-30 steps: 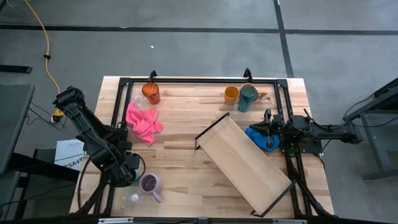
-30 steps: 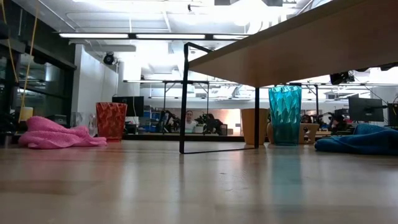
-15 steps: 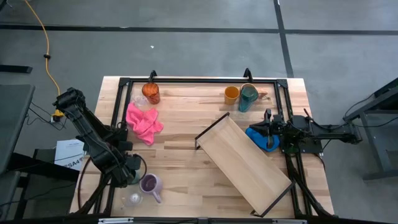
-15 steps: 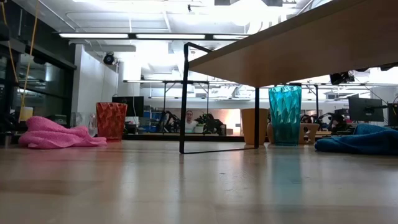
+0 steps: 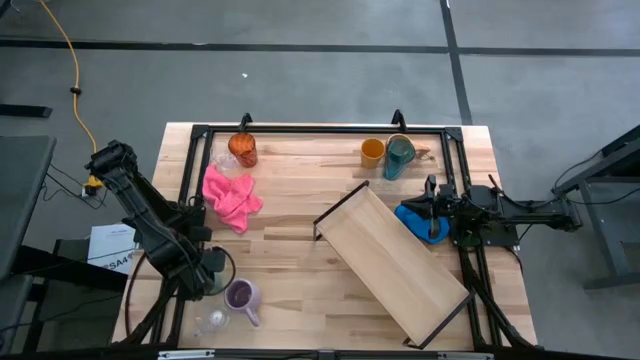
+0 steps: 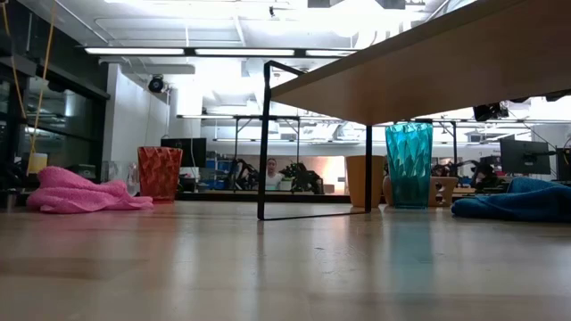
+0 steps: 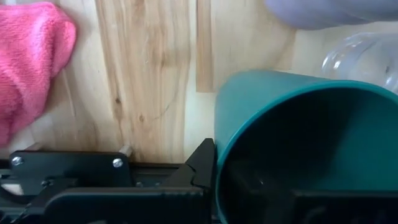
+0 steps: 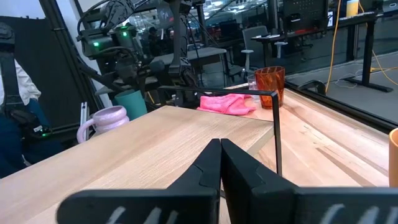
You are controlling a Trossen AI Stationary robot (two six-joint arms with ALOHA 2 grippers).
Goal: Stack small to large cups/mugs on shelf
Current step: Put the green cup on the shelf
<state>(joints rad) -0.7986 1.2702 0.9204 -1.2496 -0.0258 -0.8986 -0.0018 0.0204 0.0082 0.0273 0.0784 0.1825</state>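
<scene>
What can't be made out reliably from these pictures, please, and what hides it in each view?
- Left end effector, high view: the arm's dark body covers its fingertips and the green cup.
- Green cup, left wrist view: base hidden behind the cup's own wall and rim; its contact with the fingers is hidden.
- Clear glass, high view: too small and transparent to judge its shape.
- Shelf, low view: only its underside shows.
- Person, low view: too small.

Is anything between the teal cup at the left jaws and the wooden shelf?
Yes: the lilac ceramic mug stands right beside the small teal plastic cup, on its side toward the light-wood shelf. Nothing else visible intervenes.
</scene>
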